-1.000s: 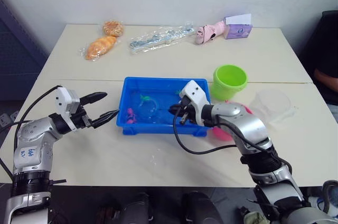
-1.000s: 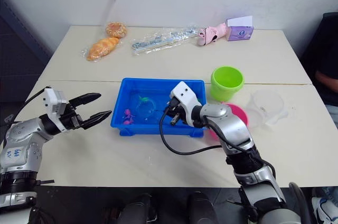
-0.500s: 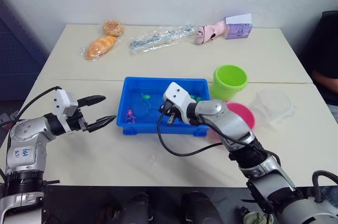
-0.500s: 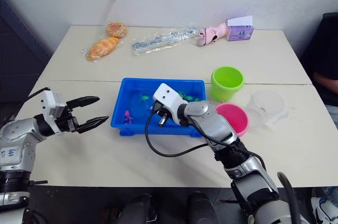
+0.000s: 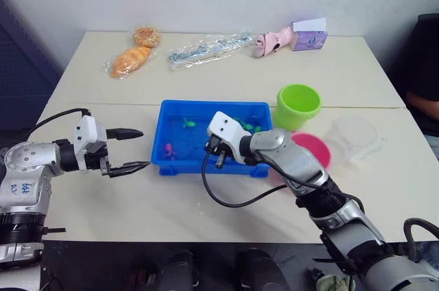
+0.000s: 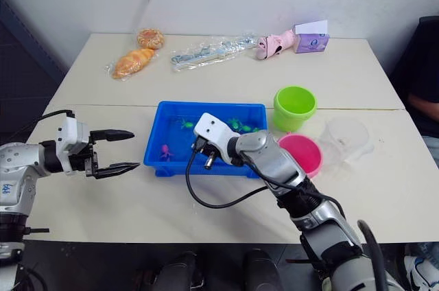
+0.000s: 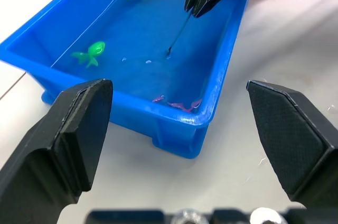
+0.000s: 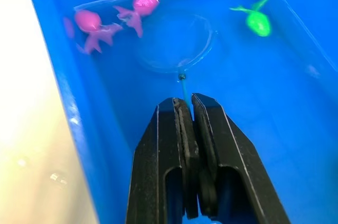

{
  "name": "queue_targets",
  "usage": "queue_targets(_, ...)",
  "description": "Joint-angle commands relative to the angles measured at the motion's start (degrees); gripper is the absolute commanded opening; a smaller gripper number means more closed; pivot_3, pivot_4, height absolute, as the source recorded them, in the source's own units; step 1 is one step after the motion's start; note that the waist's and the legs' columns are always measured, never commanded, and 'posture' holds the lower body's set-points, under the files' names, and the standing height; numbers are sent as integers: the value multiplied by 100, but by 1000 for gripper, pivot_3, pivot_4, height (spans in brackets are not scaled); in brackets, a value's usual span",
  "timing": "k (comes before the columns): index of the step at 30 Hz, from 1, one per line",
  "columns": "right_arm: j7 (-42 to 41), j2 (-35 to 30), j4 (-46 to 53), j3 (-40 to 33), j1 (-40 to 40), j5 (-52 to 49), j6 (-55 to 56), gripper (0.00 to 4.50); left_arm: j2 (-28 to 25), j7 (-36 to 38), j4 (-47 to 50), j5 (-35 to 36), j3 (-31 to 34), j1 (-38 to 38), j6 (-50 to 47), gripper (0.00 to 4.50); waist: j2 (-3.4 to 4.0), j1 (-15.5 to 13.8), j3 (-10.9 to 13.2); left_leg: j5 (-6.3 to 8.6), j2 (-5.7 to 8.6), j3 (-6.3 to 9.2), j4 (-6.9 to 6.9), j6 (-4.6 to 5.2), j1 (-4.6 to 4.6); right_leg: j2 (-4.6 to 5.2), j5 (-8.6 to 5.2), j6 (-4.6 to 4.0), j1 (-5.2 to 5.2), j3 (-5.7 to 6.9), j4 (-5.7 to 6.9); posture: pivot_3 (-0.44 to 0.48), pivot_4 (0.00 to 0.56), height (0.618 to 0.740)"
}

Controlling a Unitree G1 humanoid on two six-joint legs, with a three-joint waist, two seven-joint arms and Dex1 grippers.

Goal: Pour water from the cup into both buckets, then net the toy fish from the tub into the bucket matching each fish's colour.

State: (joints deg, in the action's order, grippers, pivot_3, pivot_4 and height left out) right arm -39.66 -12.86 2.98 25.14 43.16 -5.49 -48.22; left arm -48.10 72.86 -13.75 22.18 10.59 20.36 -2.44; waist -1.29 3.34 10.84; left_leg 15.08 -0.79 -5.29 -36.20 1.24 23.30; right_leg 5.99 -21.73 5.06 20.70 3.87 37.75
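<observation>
The right gripper [image 8: 186, 123] pinches the net [image 8: 174, 44] beside two pink fish [image 8: 142, 6] in the tub [image 5: 168, 114]. The left gripper [image 5: 134, 149] hangs spread apart.

We saw a cream table [image 5: 206, 195] carrying the blue tub [image 5: 171, 109], the lime green bucket [image 5: 298, 106], the pink bucket [image 5: 313, 150] and the clear cup [image 5: 354, 134]. Along its far edge lay two bagged pastries [image 5: 134, 52], a clear plastic packet [image 5: 209, 47], a pink toy [image 5: 272, 41] and a purple box [image 5: 310, 39].
</observation>
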Motion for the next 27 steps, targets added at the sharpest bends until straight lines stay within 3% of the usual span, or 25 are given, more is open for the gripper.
queue_targets(1, 119, 148, 210, -266, -13, -147, 30, 0, -114, 42, 139, -53, -20, 101, 66, 4365, 0, 3, 0, 0, 0, 0, 0, 0, 0, 0, 0, 0, 0, 1, 0, 0, 150, 740)
queue_targets(14, 174, 248, 419, -648, -117, -500, -226, 0, -113, 58, -37, -147, -2, 188, 77, 4365, 0, 3, 0, 0, 0, -2, 1, 0, 0, 0, 0, 0, 2, 0, 1, 0, 150, 740)
queue_targets(27, -90, -259, 821, -666, -174, -859, -642, 0, -122, 52, -205, -171, 71, 139, 160, 4365, 0, -5, 0, 1, 0, -2, 0, 1, 0, 0, 0, 0, 2, 0, 0, 0, 150, 740)
